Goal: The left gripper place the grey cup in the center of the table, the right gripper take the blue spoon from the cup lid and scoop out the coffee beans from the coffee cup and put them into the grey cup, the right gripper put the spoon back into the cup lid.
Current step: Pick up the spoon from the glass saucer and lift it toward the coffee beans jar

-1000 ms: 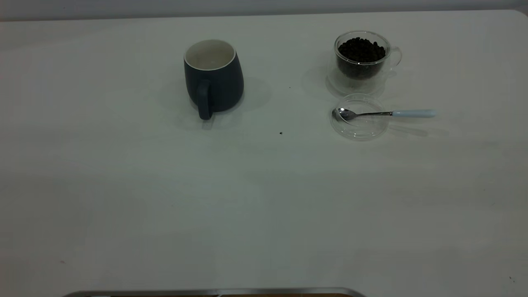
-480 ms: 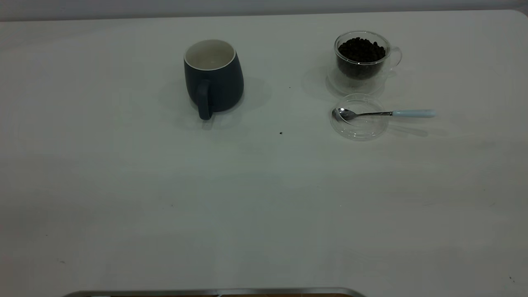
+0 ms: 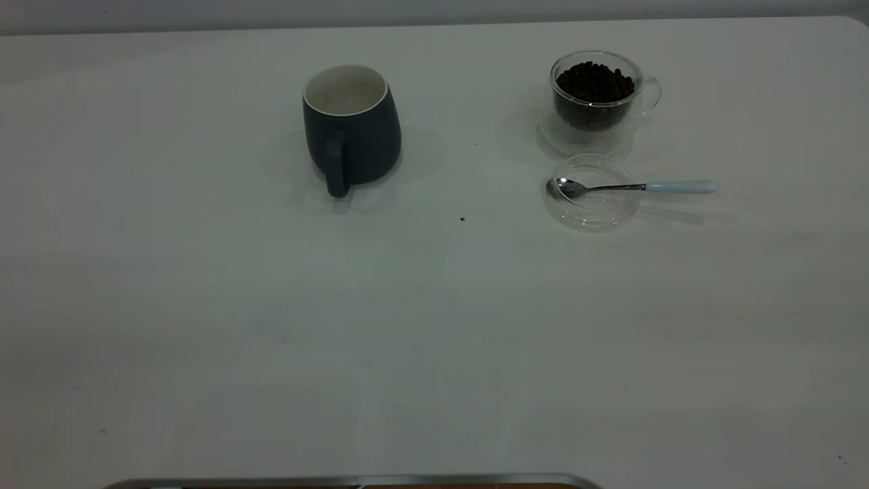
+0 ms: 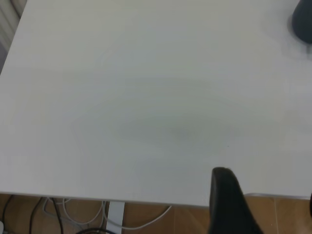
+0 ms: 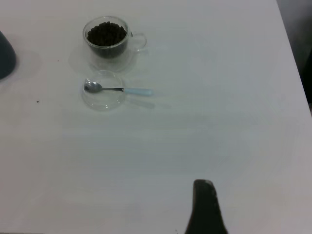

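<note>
Four task things are sitting on the table [image 3: 204,305] in the exterior view. The grey cup [image 3: 352,129] is standing upright toward the far left of centre, its handle pointing at the camera and its white inside showing. Well apart from it, toward the far right, the coffee cup [image 3: 597,102] is standing upright with the coffee beans [image 3: 595,81] heaped to near its rim. Just in front of it the cup lid [image 3: 592,192] is lying flat, and the blue spoon [image 3: 635,186] is resting across it, bowl inside the lid and pale handle sticking out over the rim to the right. A small dark speck [image 3: 462,219] is lying on the table between the two cups. Neither arm is showing in this view.

Moving to the left wrist view, the left gripper [image 4: 229,204] is hanging over the near edge of the table, with one dark finger showing and a sliver of the other at the right edge, so its jaws are apart. A sliver of the grey cup [image 4: 303,22] is peeking in at the picture's edge, far from the gripper.

Turning to the right wrist view, the right gripper [image 5: 204,207] is hovering over bare table, well short of the coffee cup [image 5: 108,39], cup lid [image 5: 103,96] and blue spoon [image 5: 119,89]; here one finger alone is showing, and its state cannot be told.
</note>
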Tool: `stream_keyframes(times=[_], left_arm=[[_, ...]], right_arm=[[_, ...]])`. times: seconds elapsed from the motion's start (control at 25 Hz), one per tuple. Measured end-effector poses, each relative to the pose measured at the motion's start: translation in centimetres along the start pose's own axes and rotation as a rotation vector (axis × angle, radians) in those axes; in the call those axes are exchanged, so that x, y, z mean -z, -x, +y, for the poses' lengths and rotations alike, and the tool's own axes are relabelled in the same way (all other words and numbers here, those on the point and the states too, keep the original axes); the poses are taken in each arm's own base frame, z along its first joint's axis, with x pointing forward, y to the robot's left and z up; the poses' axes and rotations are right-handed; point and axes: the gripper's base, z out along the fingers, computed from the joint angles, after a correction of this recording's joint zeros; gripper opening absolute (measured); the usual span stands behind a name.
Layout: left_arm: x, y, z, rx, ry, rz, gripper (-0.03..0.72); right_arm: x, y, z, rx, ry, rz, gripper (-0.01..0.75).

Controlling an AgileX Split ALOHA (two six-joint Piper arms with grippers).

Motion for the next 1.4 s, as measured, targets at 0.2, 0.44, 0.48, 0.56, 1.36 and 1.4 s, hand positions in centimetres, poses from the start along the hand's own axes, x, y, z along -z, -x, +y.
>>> stream_keyframes(times=[0.2,0.44,0.48,0.56,1.36,1.4], left_arm=[[0.0,0.0,0.0,0.0,0.0,0.0,0.466],[0.0,0.0,0.0,0.0,0.0,0.001,0.466],[0.0,0.0,0.0,0.0,0.0,0.001,0.466],[0.0,0.0,0.0,0.0,0.001,0.001,0.466],[0.0,0.0,0.0,0.001,0.001,-0.001,0.466],[0.0,0.0,0.0,0.001,0.001,0.0,0.466]], right_arm=[[0.0,0.0,0.0,0.0,0.0,0.0,0.588],[0.0,0.0,0.0,-0.003,0.005,0.0,0.588],[0.0,0.0,0.1,-0.003,0.006,0.0,0.588],[0.0,0.0,0.1,0.001,0.016,0.0,0.588],[-2.2,4.7,1.4,-0.082,0.195,0.112,0.628],[-3.0,5.5,1.6,-0.102,0.207,0.113,0.629]])
